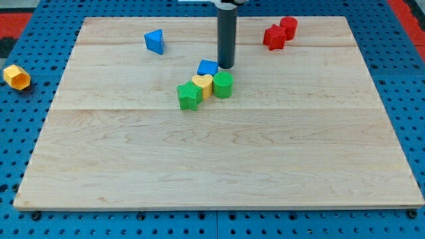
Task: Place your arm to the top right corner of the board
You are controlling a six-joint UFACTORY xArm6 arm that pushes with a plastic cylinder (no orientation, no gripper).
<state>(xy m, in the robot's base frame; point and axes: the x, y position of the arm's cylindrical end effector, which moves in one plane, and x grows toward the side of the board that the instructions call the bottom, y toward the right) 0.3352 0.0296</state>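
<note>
My tip [226, 66] rests on the wooden board [219, 159] at the upper middle, just right of a blue cube [208, 67]. Below it lies a tight cluster: a green star block [189, 95], a yellow heart block [203, 84] and a green round block [223, 85]. A blue triangle block [155, 41] sits at the upper left. Two red blocks, one star-like [273, 37] and one round [288, 26], touch each other near the top right. The board's top right corner [345, 20] is far to the right of my tip.
A yellow hexagon block [16, 77] lies off the board on the blue pegboard table [26, 133] at the view's left. Red mat edges show at the top corners.
</note>
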